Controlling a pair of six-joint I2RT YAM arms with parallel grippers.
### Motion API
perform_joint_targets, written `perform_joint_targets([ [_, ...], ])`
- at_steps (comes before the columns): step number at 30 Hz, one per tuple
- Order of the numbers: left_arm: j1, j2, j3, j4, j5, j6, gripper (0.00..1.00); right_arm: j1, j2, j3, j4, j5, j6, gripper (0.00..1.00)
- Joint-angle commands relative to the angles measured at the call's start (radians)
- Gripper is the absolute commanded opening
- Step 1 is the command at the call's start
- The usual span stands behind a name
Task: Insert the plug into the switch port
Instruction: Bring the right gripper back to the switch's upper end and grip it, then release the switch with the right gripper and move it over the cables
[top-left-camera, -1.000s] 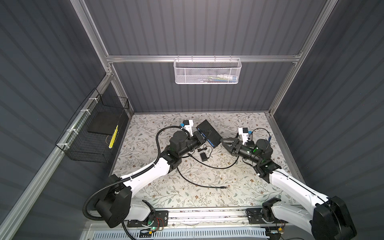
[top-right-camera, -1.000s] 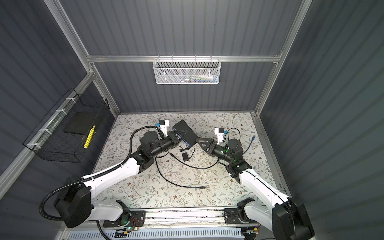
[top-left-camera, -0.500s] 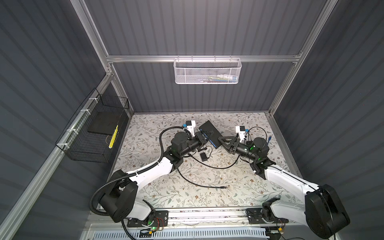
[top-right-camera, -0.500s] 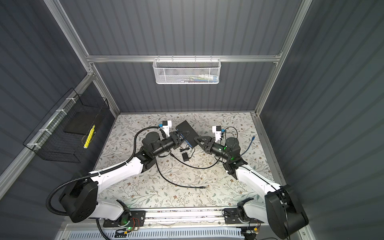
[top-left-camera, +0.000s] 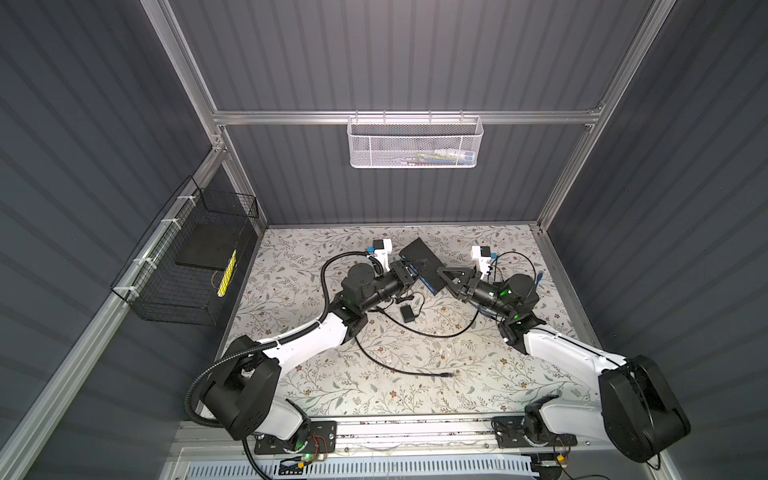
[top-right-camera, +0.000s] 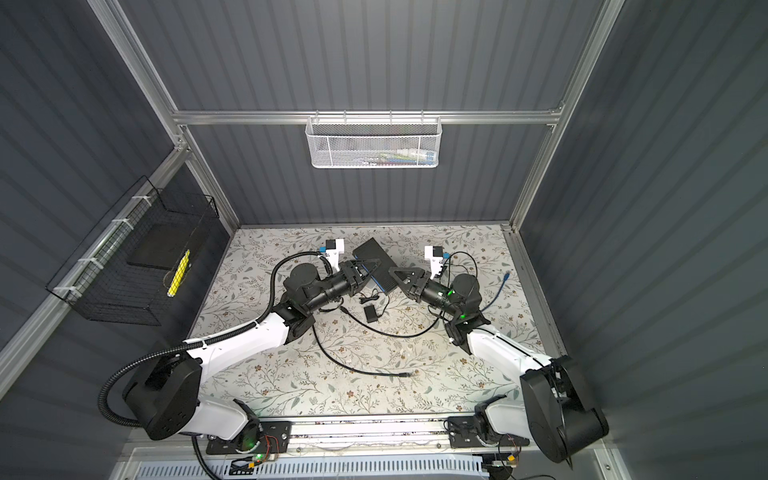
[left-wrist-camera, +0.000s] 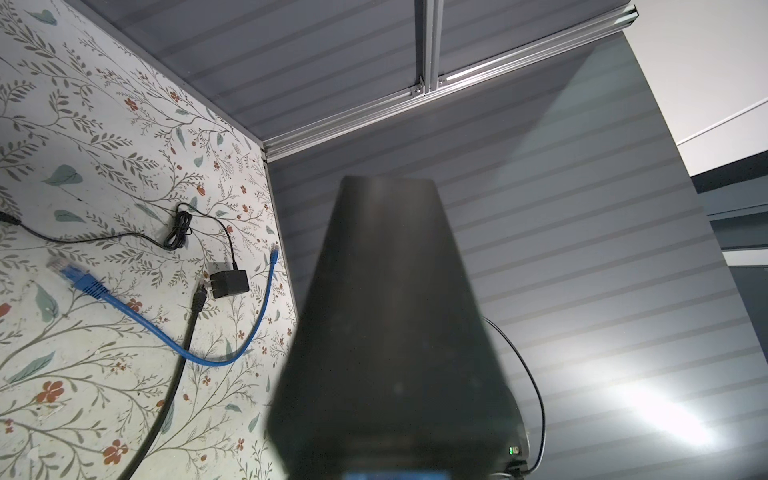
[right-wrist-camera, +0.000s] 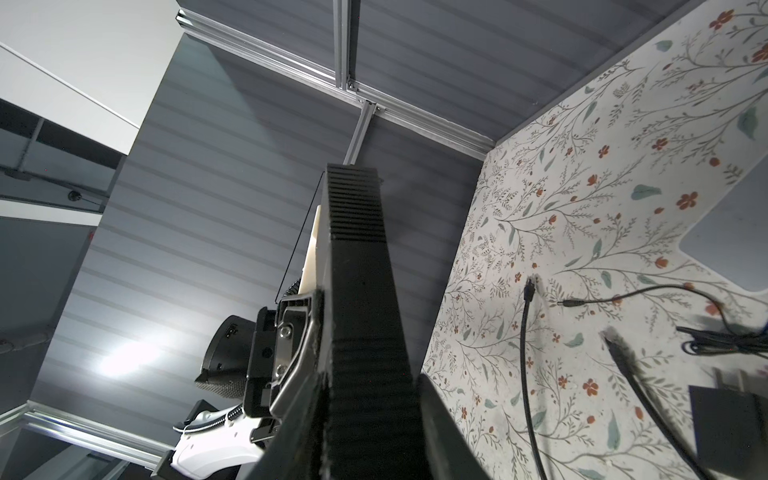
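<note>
The switch, a flat dark box with a blue front edge, hangs tilted above the table between both grippers. My left gripper is shut on its left end. My right gripper is shut on its right end, with a finger on each side of the ribbed edge. In the left wrist view the switch hides my own fingers. A black cable's plug lies loose on the table near the front. Which cable end is the plug I cannot tell.
A black power adapter with its thin lead lies under the grippers. A blue network cable lies by the right wall. A wire basket hangs on the left wall and a white mesh basket on the back wall.
My right gripper has moved in to the left and closed its jaws on the switch's right end. The left gripper has kept hold and shifted the switch slightly right.
</note>
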Motion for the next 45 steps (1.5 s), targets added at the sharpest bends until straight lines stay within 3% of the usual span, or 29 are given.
perform_joint_targets([
  [1,-0.007,-0.005,0.019,0.005,-0.022,0.027,0.35,0.032,-0.025,0.02,0.012,0.004,-0.055,0.14],
  [7,-0.008,0.021,0.024,0.044,-0.037,0.002,0.47,0.094,-0.022,0.019,0.01,0.096,-0.091,0.12],
  [10,-0.008,0.034,0.022,0.071,-0.037,-0.013,0.47,0.109,-0.006,0.005,0.073,0.132,-0.067,0.11],
  [12,-0.009,0.035,0.019,0.084,-0.041,-0.019,0.45,0.112,0.005,-0.01,0.115,0.152,-0.05,0.1],
  [14,-0.007,0.036,0.017,0.095,-0.038,-0.02,0.36,0.115,0.01,-0.02,0.134,0.16,-0.045,0.1],
  [20,-0.009,0.024,0.013,0.084,-0.043,-0.021,0.32,0.111,-0.025,-0.049,0.11,0.21,-0.077,0.1],
  [25,-0.007,-0.007,-0.012,0.071,-0.069,-0.021,0.48,0.109,-0.046,-0.036,0.079,0.251,-0.11,0.1],
  [29,-0.008,-0.031,-0.031,0.074,-0.085,-0.022,0.68,0.102,-0.048,-0.031,0.083,0.276,-0.116,0.09],
  [39,-0.007,-0.001,-0.018,0.09,-0.08,-0.014,0.65,0.105,0.006,-0.018,0.165,0.234,-0.061,0.08],
  [45,-0.008,0.043,-0.002,0.139,-0.065,-0.032,0.54,0.124,0.038,-0.01,0.223,0.219,-0.032,0.08],
])
